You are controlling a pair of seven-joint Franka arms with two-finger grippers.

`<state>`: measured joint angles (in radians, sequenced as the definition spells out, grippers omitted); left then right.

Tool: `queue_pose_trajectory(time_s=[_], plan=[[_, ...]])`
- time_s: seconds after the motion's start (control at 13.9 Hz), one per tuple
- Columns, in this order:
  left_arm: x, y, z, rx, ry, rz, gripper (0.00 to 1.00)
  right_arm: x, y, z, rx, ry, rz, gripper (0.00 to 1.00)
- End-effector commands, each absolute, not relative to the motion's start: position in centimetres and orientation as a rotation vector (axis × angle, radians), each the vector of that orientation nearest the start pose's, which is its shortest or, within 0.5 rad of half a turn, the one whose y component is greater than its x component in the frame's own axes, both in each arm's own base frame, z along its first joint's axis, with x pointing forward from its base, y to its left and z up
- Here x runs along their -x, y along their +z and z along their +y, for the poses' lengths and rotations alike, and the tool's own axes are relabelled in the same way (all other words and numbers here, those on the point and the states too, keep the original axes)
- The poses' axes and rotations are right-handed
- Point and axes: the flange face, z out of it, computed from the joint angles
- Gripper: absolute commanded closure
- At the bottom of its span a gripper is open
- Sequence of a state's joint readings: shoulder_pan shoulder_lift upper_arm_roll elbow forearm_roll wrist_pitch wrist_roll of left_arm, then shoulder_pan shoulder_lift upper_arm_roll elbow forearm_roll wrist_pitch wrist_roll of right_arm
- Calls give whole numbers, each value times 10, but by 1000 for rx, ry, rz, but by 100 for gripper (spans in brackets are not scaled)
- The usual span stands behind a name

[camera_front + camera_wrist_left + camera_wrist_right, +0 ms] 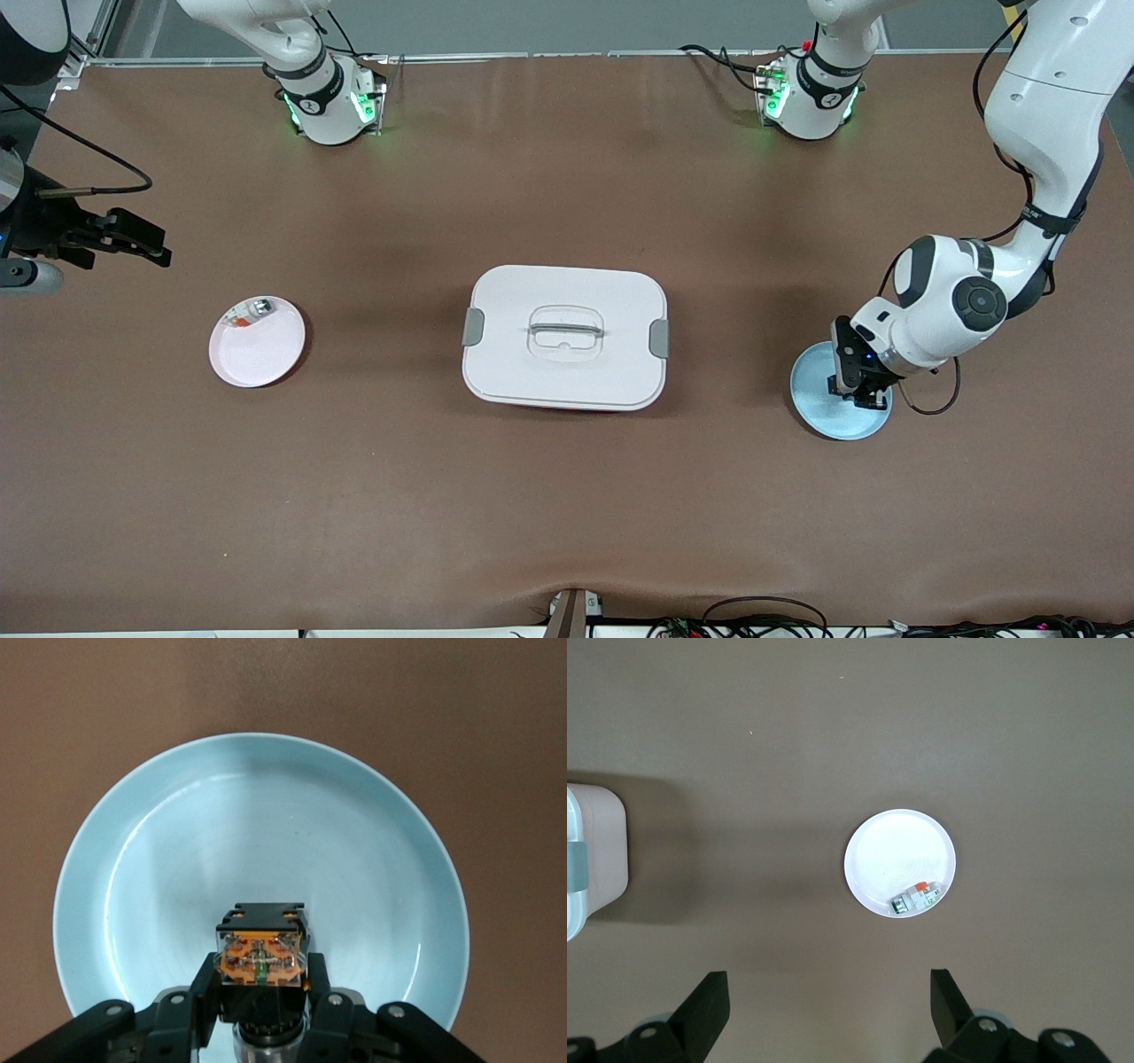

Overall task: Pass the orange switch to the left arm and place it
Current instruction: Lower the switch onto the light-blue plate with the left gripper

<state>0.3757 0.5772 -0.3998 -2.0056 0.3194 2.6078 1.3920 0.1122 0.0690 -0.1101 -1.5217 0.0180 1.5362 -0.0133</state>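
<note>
The orange switch (262, 955), a small black block with an orange part under a clear cover, is clamped between the fingers of my left gripper (262, 981). It sits just over the light blue plate (266, 815); I cannot tell whether it touches the plate. In the front view the left gripper (858, 390) is low over the blue plate (819, 409) at the left arm's end of the table and hides the switch. The white box (564, 337) stands mid-table. My right gripper (133, 239) hangs open and empty at the right arm's end, its fingers (709, 1003) wide apart.
A pinkish-white plate (257, 350) lies between the box and the right arm's end of the table. A small silver-green item (260, 308) rests at its rim. The right wrist view shows that plate (899, 850), the item (915, 898) and a corner of the box (594, 859).
</note>
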Motion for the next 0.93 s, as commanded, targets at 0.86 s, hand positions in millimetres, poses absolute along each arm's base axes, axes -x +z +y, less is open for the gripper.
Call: queue_pose_trajectory(time_s=[0.86], plan=[[-620, 190, -27, 2158, -174, 2226, 95, -576, 612, -8, 3114, 83, -3, 0]])
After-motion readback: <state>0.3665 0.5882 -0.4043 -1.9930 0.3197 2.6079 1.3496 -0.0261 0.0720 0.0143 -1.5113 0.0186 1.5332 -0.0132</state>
